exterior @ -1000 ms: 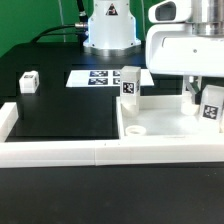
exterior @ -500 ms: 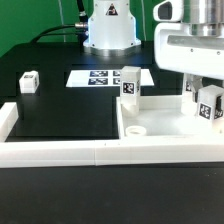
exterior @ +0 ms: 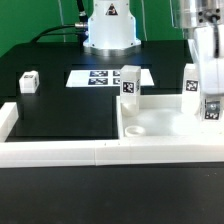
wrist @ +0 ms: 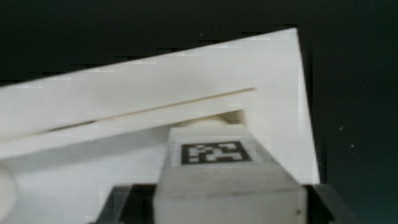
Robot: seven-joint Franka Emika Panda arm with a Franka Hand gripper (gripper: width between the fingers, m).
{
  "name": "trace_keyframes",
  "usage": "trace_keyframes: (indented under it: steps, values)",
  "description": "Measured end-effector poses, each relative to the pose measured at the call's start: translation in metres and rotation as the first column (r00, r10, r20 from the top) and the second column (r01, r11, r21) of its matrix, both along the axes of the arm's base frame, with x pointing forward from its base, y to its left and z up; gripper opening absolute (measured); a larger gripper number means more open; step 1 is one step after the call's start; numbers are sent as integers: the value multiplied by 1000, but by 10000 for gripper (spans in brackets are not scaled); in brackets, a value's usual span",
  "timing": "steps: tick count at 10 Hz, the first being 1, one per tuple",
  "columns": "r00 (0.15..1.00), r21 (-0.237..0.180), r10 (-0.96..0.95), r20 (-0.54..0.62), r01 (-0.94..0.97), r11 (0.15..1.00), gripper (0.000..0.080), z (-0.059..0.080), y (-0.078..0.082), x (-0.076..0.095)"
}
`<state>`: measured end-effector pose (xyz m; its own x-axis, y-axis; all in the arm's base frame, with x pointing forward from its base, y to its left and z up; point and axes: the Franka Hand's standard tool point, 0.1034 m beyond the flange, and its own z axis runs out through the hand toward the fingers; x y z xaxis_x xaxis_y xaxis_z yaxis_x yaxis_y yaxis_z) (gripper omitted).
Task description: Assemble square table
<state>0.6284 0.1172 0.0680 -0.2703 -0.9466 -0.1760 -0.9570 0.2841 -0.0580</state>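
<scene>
Fingers [wrist: 217, 205] of mine clamp a tagged leg block [wrist: 221, 172], still at the same place over the tabletop [exterior: 160, 122] as before.

The tray-like top [exterior: 160, 125] lies at four o'clock on the black counter [exterior: 60, 105]. Two legs [exterior: 130, 83] [exterior: 191, 83] stand upright in it. The pincer [exterior: 209, 100] grips a third leg [exterior: 211, 110]. A fourth [exterior: 28, 81] sits at nine o'clock.

Tabletop [exterior: 150, 128] lying at the exterior view's right on the desk [exterior: 60, 110], two legs [exterior: 130, 84] standing upright in it, another leg [exterior: 28, 81] sitting well apart at the left, marker board [exterior: 100, 76] lying behind.
</scene>
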Motion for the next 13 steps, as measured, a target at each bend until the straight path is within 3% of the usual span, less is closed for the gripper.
trace_keyframes:
  steps: [4,6,7,8,11,13]
  values:
    - [988,-16,-150,-20,150,989,294,0,-8,-1]
    - [992,-19,-126,-19,126,992,297,-1,-8,-3]
    - [994,-18,-111,-22,111,994,402,1,-7,-3]
    - [997,-8,-73,-35,72,997,591,9,-4,-5]
    - [998,5,40,51,-40,999,646,67,-18,9]
    - [998,-1,45,36,-45,999,649,55,-16,4]
